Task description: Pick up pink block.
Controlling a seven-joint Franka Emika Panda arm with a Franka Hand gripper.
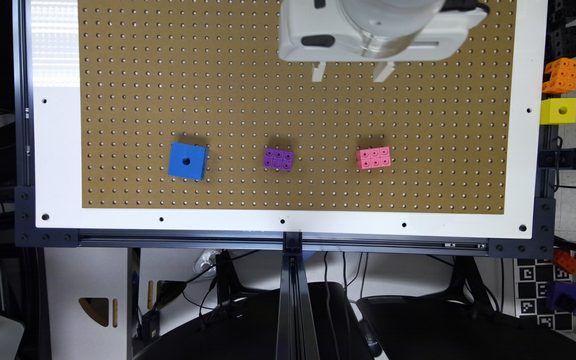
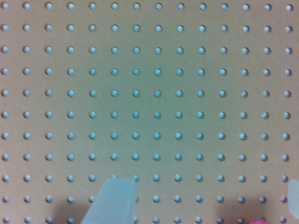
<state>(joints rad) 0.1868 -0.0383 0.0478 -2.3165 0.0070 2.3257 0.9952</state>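
Hanging wide open and empty above the pegboard counter [image 1: 118, 75], the claw [image 1: 353, 71] sits well apart from the pink block [image 1: 373, 157].

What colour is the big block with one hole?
Blue, seen best in the exterior view.

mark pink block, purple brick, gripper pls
pink block [image 1: 373, 157], exterior view, on its studded top face.
purple brick [image 1: 278, 159], exterior view, on its studded top face.
gripper [image 1: 352, 71], exterior view, midway between its fingertips.
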